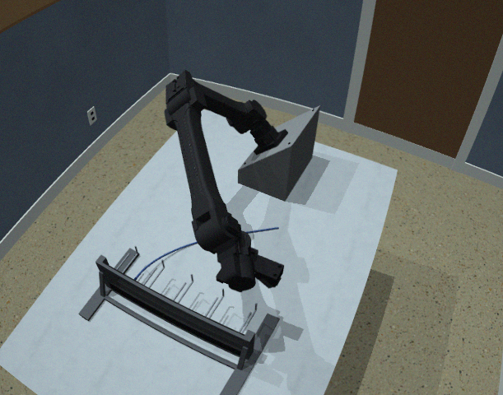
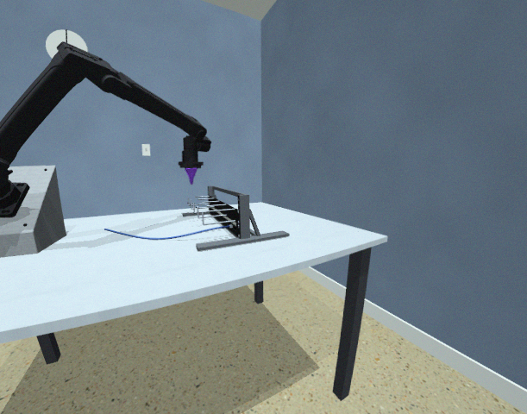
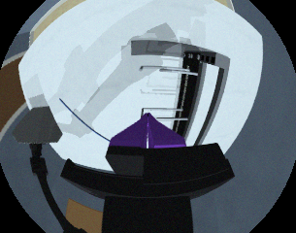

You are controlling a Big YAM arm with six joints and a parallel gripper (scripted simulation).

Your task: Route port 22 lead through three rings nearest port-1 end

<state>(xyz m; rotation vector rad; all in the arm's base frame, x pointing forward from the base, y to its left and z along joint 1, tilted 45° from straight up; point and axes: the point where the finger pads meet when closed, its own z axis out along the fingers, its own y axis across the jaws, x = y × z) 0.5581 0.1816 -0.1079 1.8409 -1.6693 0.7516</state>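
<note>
The dark rack with the patch panel stands on the white table, seen from behind in the top view, and also shows in the exterior view. Several wire rings stick out of it toward the arm. The thin blue lead runs from the rack's left end in a curve over the table, its free end lying near the arm; in the exterior view the lead lies flat. My gripper has purple fingers, is shut and empty, and hangs well above the rings. The wrist view shows its fingertips together above the rings.
The grey arm pedestal stands at the back of the table. The table's near edge in the exterior view lies just beyond the rack's foot bar.
</note>
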